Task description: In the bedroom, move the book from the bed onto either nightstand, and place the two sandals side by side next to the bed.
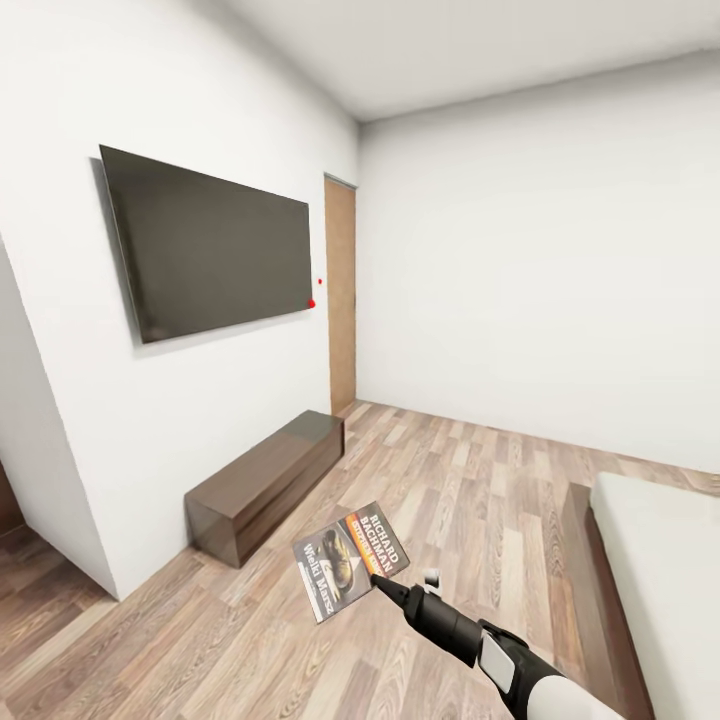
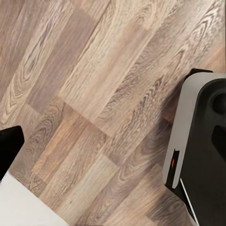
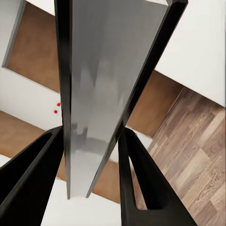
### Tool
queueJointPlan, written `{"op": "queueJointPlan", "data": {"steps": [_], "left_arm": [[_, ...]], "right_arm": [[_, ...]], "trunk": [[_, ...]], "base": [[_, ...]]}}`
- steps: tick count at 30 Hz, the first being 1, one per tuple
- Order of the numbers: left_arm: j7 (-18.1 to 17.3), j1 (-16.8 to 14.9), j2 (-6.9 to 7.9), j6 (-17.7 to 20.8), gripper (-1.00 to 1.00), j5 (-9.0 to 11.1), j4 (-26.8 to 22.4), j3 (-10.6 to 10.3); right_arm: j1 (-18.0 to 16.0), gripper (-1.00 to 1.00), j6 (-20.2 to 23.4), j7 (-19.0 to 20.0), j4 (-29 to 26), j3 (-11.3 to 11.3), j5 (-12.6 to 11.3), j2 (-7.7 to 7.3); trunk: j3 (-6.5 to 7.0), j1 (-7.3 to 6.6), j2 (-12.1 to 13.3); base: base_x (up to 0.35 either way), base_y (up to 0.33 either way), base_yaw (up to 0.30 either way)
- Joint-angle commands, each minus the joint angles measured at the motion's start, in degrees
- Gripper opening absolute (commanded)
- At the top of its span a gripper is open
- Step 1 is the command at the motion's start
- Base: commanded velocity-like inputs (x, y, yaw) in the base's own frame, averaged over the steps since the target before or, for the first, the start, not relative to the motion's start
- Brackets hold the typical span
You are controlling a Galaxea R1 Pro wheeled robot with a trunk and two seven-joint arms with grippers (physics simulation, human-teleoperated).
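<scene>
Right fingers clamping book, cover up, long axis toward bench

A brown wood-plank floor runs across the room. A long low dark-brown bench stands directly on it against the white wall. At the right edge the bed, with its dark wood frame and plain light-grey mattress, also rests on the floor; the visible mattress is bare.

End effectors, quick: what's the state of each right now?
Left end effector: empty.
Right end effector: closed on the book, held above the floor.
</scene>
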Motion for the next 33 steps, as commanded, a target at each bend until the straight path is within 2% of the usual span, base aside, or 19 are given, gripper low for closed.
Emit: {"op": "queueJointPlan", "data": {"steps": [1,33], "left_arm": [[0.13,0.01,0.01,-0.23,1.00,0.39,0.04,-0.50],[-0.08,0.01,0.04,-0.28,1.00,0.37,0.04,-0.53]], "right_arm": [[0.01,-1.00,0.58,0.07,-0.02,0.22,-0.51,0.00],[0.03,-1.00,0.53,0.09,-0.02,0.26,-0.51,0.04]], "trunk": [[0.00,0.02,-0.03],[0.00,0.02,-0.03]], "base": [[0.000,0.000,-0.193],[0.000,0.000,-0.255]]}}
